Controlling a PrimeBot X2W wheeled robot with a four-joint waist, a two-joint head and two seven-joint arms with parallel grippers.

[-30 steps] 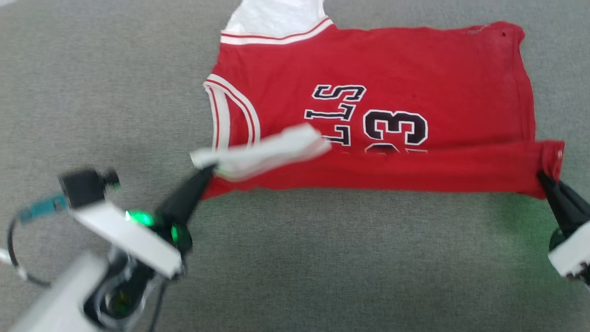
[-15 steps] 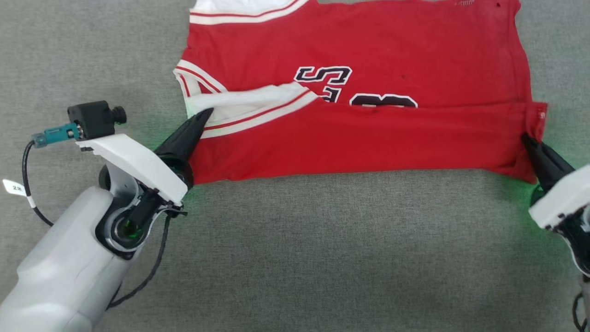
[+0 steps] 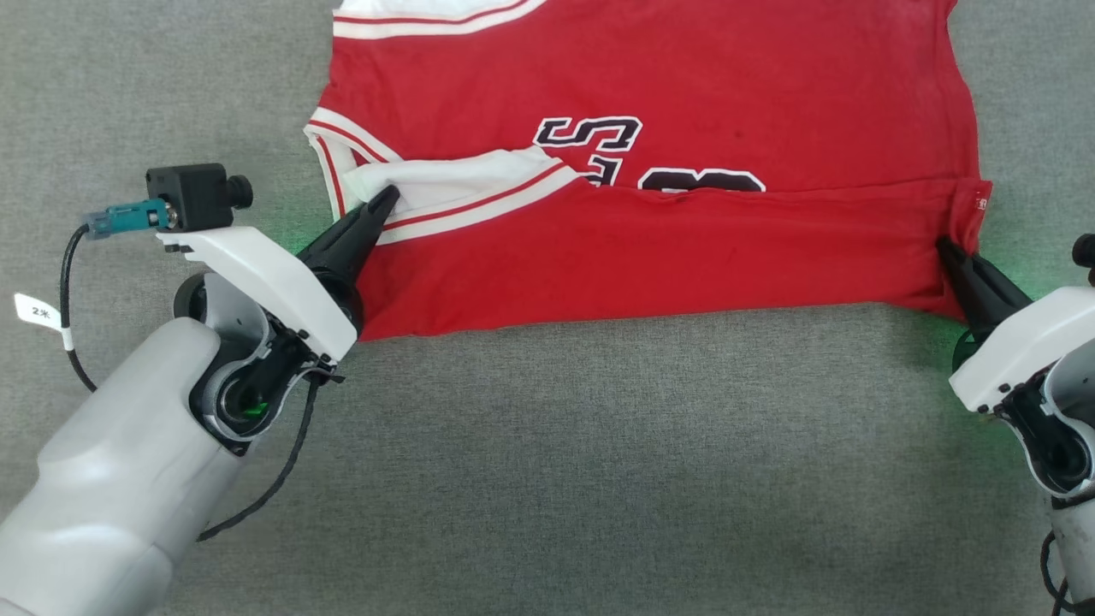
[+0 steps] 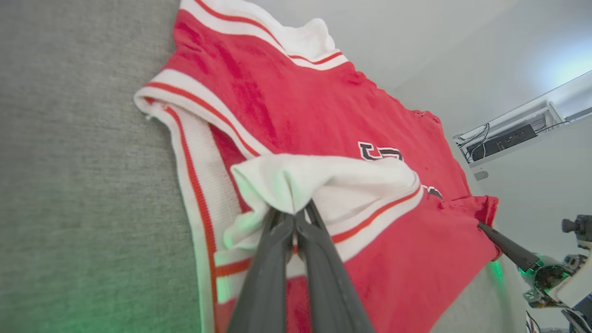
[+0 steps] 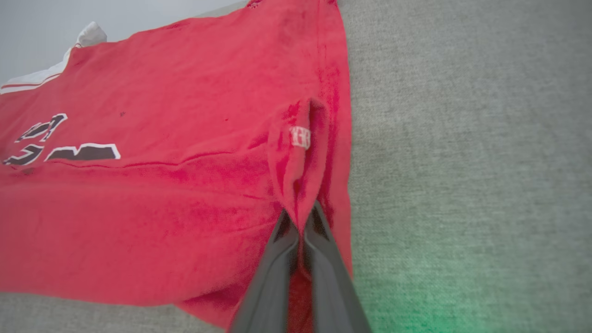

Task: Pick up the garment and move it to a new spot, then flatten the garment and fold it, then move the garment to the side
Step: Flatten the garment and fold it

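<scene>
The left gripper (image 3: 387,197) is pinching the red garment (image 3: 684,77) by its white-trimmed corner while the right gripper (image 3: 945,250) is clamping its right hem.

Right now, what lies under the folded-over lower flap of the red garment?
The red front of the garment itself. Black lettering shows above the edge of the flap; the lower part of the lettering is covered.
</scene>
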